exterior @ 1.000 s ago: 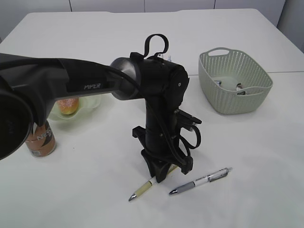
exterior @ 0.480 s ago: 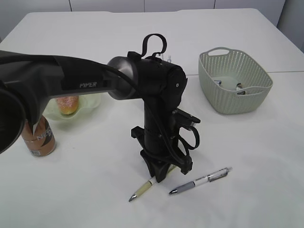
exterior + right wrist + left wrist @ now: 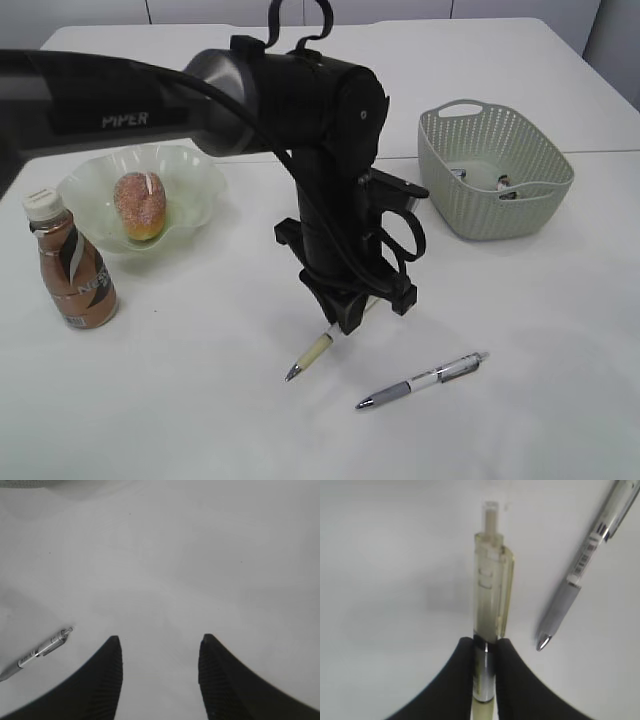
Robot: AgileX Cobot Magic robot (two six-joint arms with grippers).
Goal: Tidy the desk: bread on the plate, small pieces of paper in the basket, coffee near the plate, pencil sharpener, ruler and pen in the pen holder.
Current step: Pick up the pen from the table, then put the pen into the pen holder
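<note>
Two pens are what I am watching. My left hand [image 3: 345, 322] is clamped on the pale yellow translucent pen [image 3: 312, 354], its black fingers [image 3: 465, 675] pinching the barrel from both sides in the left wrist view. In the exterior view that pen hangs at a slant below the hand, tip pointing down and to the left, just over the white tabletop [image 3: 200, 400]; I cannot tell whether the tip touches the surface. The second pen, grey-gripped with a clear barrel and a silver clip [image 3: 423, 380], lies flat on the tabletop just to the right of the held one, apart from it.

My right hand [image 3: 159, 672] sits with its fingers spread apart and nothing between them, over bare tabletop, with the grey pen off to its left in the right wrist view. It does not show in the exterior view.

Further back on the left, the round golden-brown bread [image 3: 140, 205] sits in the pale green wavy-edged glass plate [image 3: 195, 180]. The brown coffee bottle with a white cap [image 3: 72, 264] stands upright just beside the plate, at its front left. On the right stands the grey-green perforated plastic basket with handles [image 3: 480, 215], well apart from the pens, with a few small items inside that I cannot identify.
</note>
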